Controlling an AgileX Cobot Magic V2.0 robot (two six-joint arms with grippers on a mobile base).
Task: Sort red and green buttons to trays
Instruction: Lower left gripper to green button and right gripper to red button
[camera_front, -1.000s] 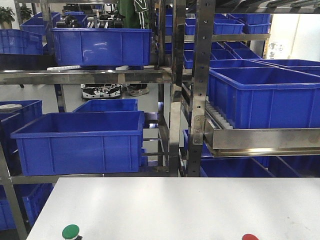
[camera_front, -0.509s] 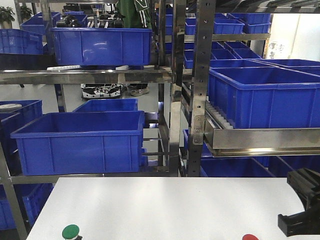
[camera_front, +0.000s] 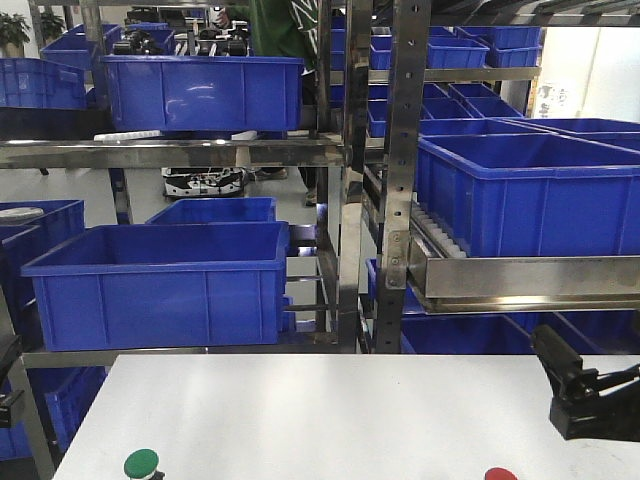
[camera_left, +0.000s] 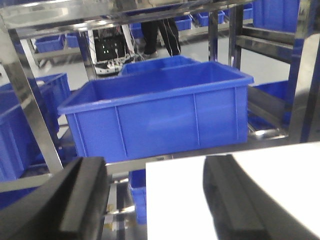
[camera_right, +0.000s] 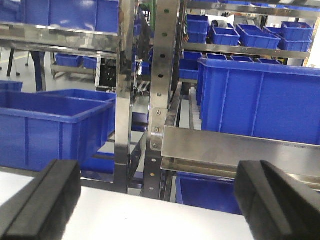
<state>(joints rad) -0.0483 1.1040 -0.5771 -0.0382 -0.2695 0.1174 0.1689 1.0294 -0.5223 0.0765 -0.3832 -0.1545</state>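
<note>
I am watching the white rectangular tabletop (camera_front: 330, 420) from the front view; the green domed push-button (camera_front: 142, 463) is sitting near the table's left front corner, close to the left edge, and the red domed push-button (camera_front: 500, 474) is sitting toward the right, half cut off by the bottom of the frame; the two are lying well apart, with bare white surface stretching between them. The black two-fingered right gripper (camera_right: 155, 202) is hanging at the table's right edge, farther back than the red button and to its right, not touching it; in its wrist view its black fingers (camera_right: 47, 197) are standing wide apart, with only table and rack showing between them. The black left gripper (camera_left: 155, 200) is showing only as a dark sliver at the far left of the front view, off the table's left edge; its wrist view is looking across the table's far left corner, and its fingers (camera_left: 82, 195) are spread wide, gripping nothing. Behind the table's far edge a stainless steel shelving rack (camera_front: 400, 180) is rising, carrying deep blue plastic bins (camera_front: 160, 285); the nearest bin is sitting just past that far edge on the left.
</note>
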